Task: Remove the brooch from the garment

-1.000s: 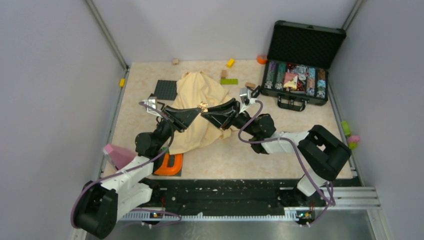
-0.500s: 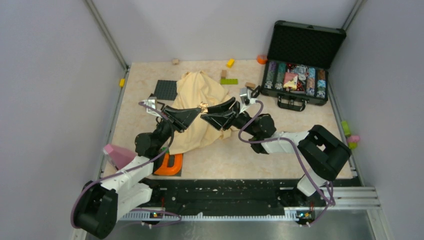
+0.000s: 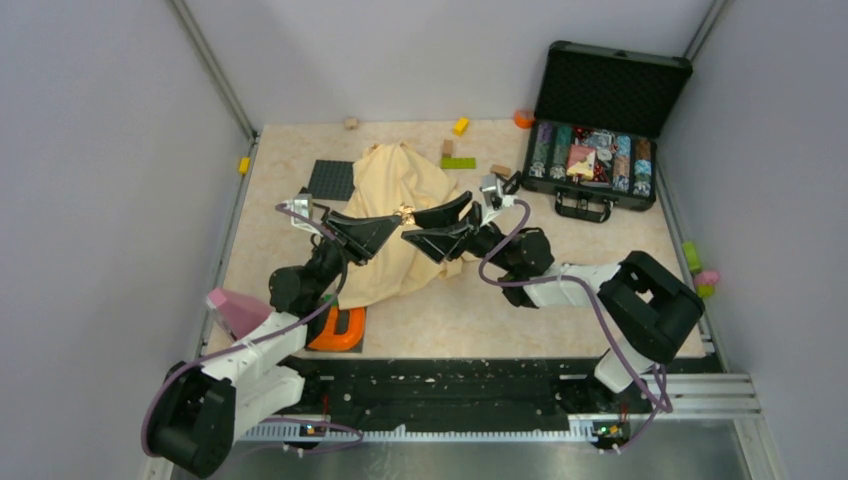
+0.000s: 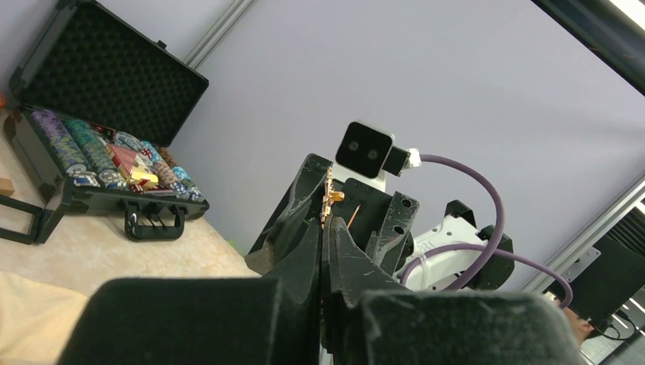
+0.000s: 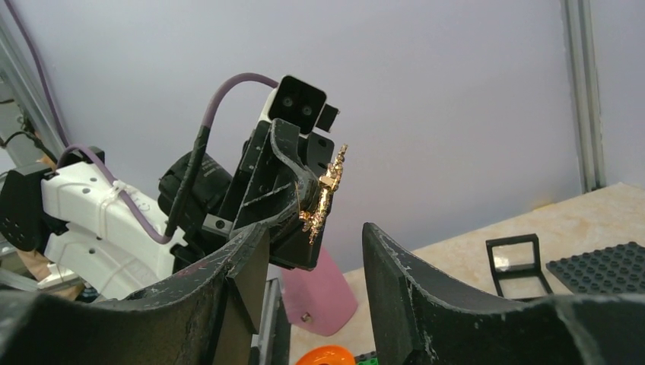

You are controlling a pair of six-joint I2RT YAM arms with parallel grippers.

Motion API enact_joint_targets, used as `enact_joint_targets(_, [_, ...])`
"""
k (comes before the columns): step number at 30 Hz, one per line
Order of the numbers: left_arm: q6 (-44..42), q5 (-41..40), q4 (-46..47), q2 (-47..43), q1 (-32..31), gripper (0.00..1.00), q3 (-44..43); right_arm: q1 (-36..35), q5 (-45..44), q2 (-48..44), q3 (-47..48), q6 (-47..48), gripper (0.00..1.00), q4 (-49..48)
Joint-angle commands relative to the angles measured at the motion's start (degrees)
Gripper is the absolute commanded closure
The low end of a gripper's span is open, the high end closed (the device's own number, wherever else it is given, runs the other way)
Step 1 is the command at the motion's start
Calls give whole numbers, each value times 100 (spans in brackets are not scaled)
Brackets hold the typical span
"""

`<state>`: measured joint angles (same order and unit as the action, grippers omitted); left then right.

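The brooch (image 3: 406,212), a tiny gold spiky piece, is held in the air above the cream garment (image 3: 400,175), which lies crumpled on the table. My left gripper (image 3: 396,222) is shut on the brooch, which sticks out past its tips (image 4: 330,199). My right gripper (image 3: 410,228) faces the left one tip to tip and stands open. In the right wrist view the brooch (image 5: 323,196) hangs at the left gripper's tip, just beyond and above the gap of the right gripper (image 5: 316,228), touching neither right finger.
An open black case of poker chips (image 3: 598,160) stands at the back right. A black baseplate (image 3: 331,180) lies left of the garment. An orange piece (image 3: 342,328) and a pink object (image 3: 236,310) sit near the left arm. Small bricks (image 3: 458,162) lie at the back.
The right gripper's jaws have spread apart around the spot where the brooch sits. The left gripper stays shut on the brooch and neither arm has shifted much.
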<state>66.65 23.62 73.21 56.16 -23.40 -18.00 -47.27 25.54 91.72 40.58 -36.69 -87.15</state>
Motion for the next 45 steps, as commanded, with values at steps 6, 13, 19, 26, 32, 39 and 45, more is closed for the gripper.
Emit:
enact_joint_targets(6, [168, -4, 500, -14, -24, 100, -43, -95, -103, -246, 242, -358, 44, -849])
enact_joint_targets(13, [101, -347, 545, -188, -21, 100, 6, 33, -161, -534, 113, -441, 35, -392])
enact_joint_targets(19, [280, -279, 410, -157, -24, 100, -29, 32, -211, -419, 328, -569, 35, -334])
enact_joint_targets(26, [331, -259, 483, -101, -24, 100, -36, 9, -155, -226, 548, -553, 43, -250])
enact_joint_targets(32, [356, -228, 541, -58, -23, 100, -53, -80, -77, -126, 696, -332, 46, -55])
enact_joint_targets(39, [392, -201, 570, -13, -24, 100, -83, -90, 12, -78, 741, -192, 53, 44])
enact_joint_targets(45, [388, -178, 637, 43, -24, 100, -74, -99, 36, -7, 858, -214, 68, 60])
